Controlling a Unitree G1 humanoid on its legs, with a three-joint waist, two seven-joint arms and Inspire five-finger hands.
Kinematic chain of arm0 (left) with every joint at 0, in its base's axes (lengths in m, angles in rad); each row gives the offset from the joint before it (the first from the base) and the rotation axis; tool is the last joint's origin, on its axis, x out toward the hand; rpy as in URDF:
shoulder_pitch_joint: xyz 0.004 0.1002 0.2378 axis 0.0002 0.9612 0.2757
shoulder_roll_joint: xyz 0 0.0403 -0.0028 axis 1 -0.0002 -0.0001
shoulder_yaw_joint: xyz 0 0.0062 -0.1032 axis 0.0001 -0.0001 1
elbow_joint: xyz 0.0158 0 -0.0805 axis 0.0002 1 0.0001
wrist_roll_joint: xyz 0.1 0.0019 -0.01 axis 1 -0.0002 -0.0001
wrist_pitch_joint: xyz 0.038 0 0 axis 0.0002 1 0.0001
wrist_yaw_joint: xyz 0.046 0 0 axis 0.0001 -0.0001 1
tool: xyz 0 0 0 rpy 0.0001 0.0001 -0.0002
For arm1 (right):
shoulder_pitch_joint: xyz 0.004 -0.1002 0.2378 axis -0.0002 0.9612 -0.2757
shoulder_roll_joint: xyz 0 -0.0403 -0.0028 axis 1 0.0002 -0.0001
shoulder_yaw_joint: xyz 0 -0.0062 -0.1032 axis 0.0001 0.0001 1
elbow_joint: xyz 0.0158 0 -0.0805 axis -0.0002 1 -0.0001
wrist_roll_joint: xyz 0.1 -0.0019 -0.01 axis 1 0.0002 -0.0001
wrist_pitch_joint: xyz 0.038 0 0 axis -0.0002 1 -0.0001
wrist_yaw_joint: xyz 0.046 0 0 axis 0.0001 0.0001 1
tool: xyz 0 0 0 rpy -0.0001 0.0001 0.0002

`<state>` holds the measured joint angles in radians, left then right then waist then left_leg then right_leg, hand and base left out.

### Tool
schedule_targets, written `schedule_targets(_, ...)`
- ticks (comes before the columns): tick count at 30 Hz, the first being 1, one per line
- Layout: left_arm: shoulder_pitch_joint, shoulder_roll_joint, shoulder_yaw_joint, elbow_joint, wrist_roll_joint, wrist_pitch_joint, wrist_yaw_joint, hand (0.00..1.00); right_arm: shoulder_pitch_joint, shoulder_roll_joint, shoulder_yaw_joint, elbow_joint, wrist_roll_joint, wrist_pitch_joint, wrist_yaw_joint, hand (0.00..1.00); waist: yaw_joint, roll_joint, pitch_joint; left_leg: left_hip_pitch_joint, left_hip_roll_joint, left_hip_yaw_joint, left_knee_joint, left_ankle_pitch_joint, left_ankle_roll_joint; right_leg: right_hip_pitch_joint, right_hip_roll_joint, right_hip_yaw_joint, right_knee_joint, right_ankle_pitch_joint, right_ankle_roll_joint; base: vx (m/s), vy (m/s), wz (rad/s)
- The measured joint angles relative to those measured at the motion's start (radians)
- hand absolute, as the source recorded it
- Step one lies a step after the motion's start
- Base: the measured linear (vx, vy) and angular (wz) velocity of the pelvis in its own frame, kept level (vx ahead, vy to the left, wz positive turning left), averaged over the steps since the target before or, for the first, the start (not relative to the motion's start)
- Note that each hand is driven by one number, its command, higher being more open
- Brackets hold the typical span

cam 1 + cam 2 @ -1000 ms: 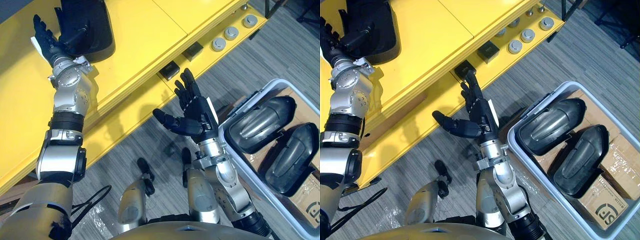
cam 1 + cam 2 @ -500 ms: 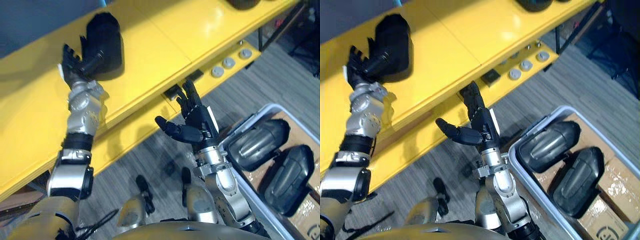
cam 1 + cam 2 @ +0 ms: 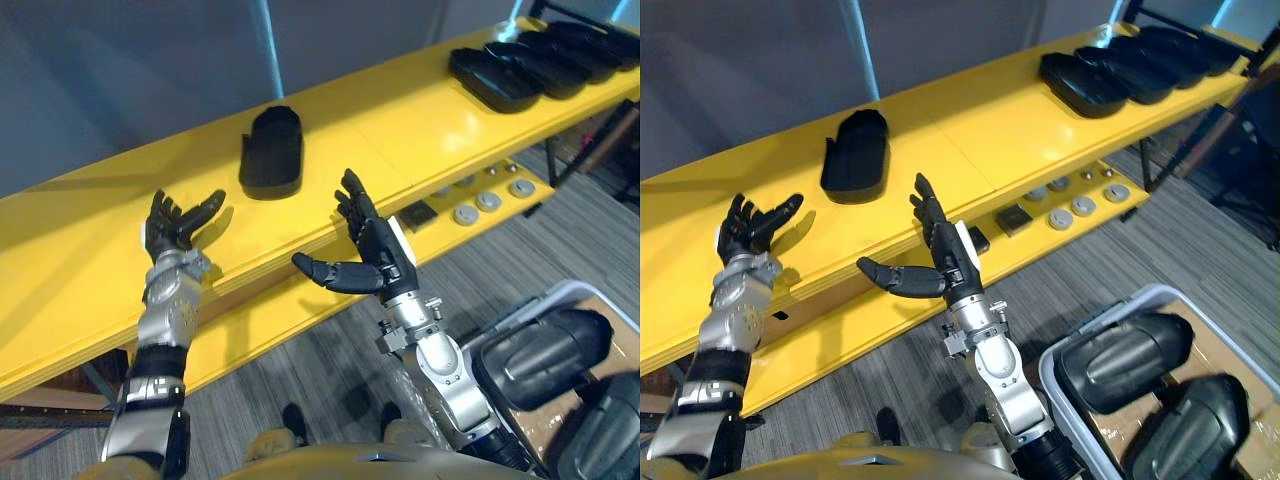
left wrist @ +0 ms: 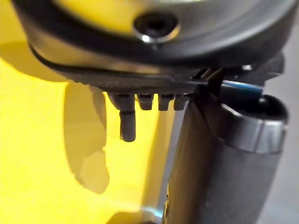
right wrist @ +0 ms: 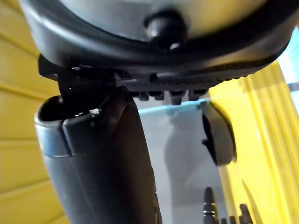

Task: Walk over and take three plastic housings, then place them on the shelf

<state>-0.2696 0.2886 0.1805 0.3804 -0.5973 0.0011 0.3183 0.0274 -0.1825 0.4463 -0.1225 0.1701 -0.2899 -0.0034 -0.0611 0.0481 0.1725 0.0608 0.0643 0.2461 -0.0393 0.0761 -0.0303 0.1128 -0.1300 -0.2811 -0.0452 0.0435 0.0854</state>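
Black plastic housing (image 3: 271, 152), a single long rounded shell, lies flat on top of the long yellow shelf (image 3: 90, 260), towards its back edge and touching neither hand. A row of more black housings (image 3: 525, 62) lies side by side at the shelf's far right end, well apart from the single one. Two further black housings (image 3: 1125, 362) rest in a grey plastic bin (image 3: 1102, 316) on the floor at the robot's right, with brown cardboard beneath them.

The left hand (image 3: 175, 225) is raised over the shelf's front part, near the single housing but short of it, fingers spread and straight, holding nothing. The right hand (image 3: 375, 255) is raised in front of the shelf's edge, palm turned inward, fingers extended upward and thumb stretched out to the side, also empty.

On the lower ledge of the shelf, to the right of the right hand, sit several round silver discs (image 3: 490, 198) and a small black square block (image 3: 417, 213). Grey wood-pattern flooring (image 3: 300, 370) lies below.
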Motion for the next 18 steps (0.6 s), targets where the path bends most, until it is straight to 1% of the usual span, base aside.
schedule_targets(1, 0.027, -0.009, 0.000, -0.020, 0.020, -0.007, -0.003, 1.00, -0.017, 0.000, 0.008, 0.005, 0.000, 0.005, 0.008, 1.00, 0.013, -0.001, -0.006, -0.001, -0.001, -0.010, -0.002, 0.003, 0.000, 0.007, 0.001, -0.012, -0.005, 0.000, 0.000, 0.02, -0.017, 0.32)
schedule_targets(2, 0.084, -0.022, 0.001, -0.074, 0.030, -0.021, -0.008, 1.00, -0.052, 0.000, 0.022, 0.016, 0.000, 0.017, 0.022, 1.00, 0.033, -0.004, -0.014, -0.001, -0.002, -0.023, -0.004, 0.005, -0.002, 0.016, 0.001, -0.028, -0.010, 0.000, 0.000, 0.02, -0.016, 0.29)
schedule_targets(3, 0.111, -0.029, 0.002, -0.100, 0.032, -0.027, -0.012, 1.00, -0.067, 0.000, 0.032, 0.022, 0.000, 0.019, 0.026, 1.00, 0.038, -0.006, -0.017, -0.001, -0.003, -0.028, -0.005, 0.006, -0.002, 0.019, 0.000, -0.032, -0.011, 0.000, 0.000, 0.02, -0.011, 0.35)
schedule_targets(5, 0.228, -0.091, 0.003, -0.246, 0.052, -0.048, -0.030, 1.00, -0.128, 0.005, 0.058, 0.061, 0.001, 0.021, 0.035, 1.00, 0.066, -0.012, -0.021, -0.004, -0.009, -0.056, -0.006, 0.009, -0.002, 0.034, -0.006, -0.061, -0.015, -0.001, 0.000, 0.02, -0.001, 0.34)
schedule_targets(6, 0.262, -0.112, 0.000, -0.293, 0.055, -0.053, -0.035, 1.00, -0.144, 0.011, 0.060, 0.078, 0.001, 0.021, 0.035, 1.00, 0.073, -0.014, -0.022, -0.007, -0.012, -0.064, -0.006, 0.011, -0.002, 0.036, -0.006, -0.070, -0.017, -0.001, 0.000, 0.01, 0.012, 0.40)
schedule_targets(7, 0.325, -0.151, -0.014, -0.386, 0.056, -0.067, -0.046, 1.00, -0.177, 0.033, 0.058, 0.122, 0.001, 0.022, 0.033, 1.00, 0.088, -0.018, -0.024, -0.015, -0.018, -0.085, -0.006, 0.015, 0.000, 0.043, -0.007, -0.091, -0.024, -0.001, 0.000, 0.01, 0.011, 0.41)
schedule_targets(8, 0.350, -0.169, -0.023, -0.425, 0.058, -0.073, -0.055, 1.00, -0.193, 0.044, 0.057, 0.143, 0.001, 0.024, 0.026, 1.00, 0.092, -0.019, -0.025, -0.018, -0.020, -0.097, -0.006, 0.018, 0.002, 0.047, -0.007, -0.103, -0.026, -0.001, 0.000, 0.00, -0.001, 0.46)
schedule_targets(10, 0.440, -0.217, -0.055, -0.559, 0.075, -0.113, -0.084, 1.00, -0.261, 0.086, 0.055, 0.224, 0.004, 0.035, -0.003, 1.00, 0.128, -0.020, -0.025, -0.019, -0.022, -0.126, -0.019, 0.026, 0.001, 0.058, -0.008, -0.135, -0.028, -0.003, 0.000, -0.01, -0.006, 0.40)
schedule_targets(11, 0.452, -0.225, -0.062, -0.582, 0.089, -0.125, -0.092, 1.00, -0.277, 0.093, 0.055, 0.238, 0.004, 0.038, -0.009, 1.00, 0.138, -0.020, -0.025, -0.020, -0.024, -0.134, -0.021, 0.028, 0.000, 0.062, -0.009, -0.144, -0.028, -0.004, 0.000, -0.01, 0.000, 0.44)
schedule_targets(13, 0.492, -0.241, -0.069, -0.671, 0.120, -0.175, -0.127, 1.00, -0.335, 0.125, 0.058, 0.287, 0.014, 0.046, -0.035, 1.00, 0.164, -0.020, -0.025, -0.022, -0.030, -0.170, -0.022, 0.034, -0.001, 0.079, -0.014, -0.182, -0.026, -0.017, -0.003, -0.01, 0.004, 0.45)
schedule_targets(14, 0.499, -0.243, -0.068, -0.692, 0.121, -0.189, -0.139, 1.00, -0.349, 0.134, 0.058, 0.297, 0.016, 0.048, -0.046, 1.00, 0.170, -0.020, -0.025, -0.023, -0.034, -0.179, -0.022, 0.033, -0.005, 0.082, -0.016, -0.192, -0.024, -0.021, -0.002, -0.02, 0.015, 0.45)
schedule_targets(16, 0.524, -0.245, -0.067, -0.774, 0.114, -0.253, -0.186, 1.00, -0.433, 0.169, 0.056, 0.368, 0.023, 0.052, -0.096, 1.00, 0.188, -0.020, -0.025, -0.039, -0.036, -0.212, -0.023, 0.042, -0.010, 0.082, -0.017, -0.226, -0.017, -0.027, -0.004, -0.03, 0.002, 0.43)
schedule_targets(17, 0.524, -0.246, -0.068, -0.790, 0.109, -0.267, -0.201, 1.00, -0.458, 0.177, 0.052, 0.392, 0.023, 0.054, -0.112, 1.00, 0.195, -0.020, -0.025, -0.044, -0.036, -0.219, -0.024, 0.045, -0.011, 0.081, -0.017, -0.234, -0.014, -0.028, -0.004, -0.03, -0.012, 0.43)
schedule_targets(18, 0.528, -0.246, -0.068, -0.820, 0.093, -0.293, -0.232, 1.00, -0.509, 0.197, 0.043, 0.447, 0.023, 0.062, -0.146, 1.00, 0.202, -0.020, -0.025, -0.054, -0.037, -0.231, -0.024, 0.051, -0.011, 0.078, -0.016, -0.252, -0.008, -0.032, -0.005, -0.02, -0.004, 0.34)
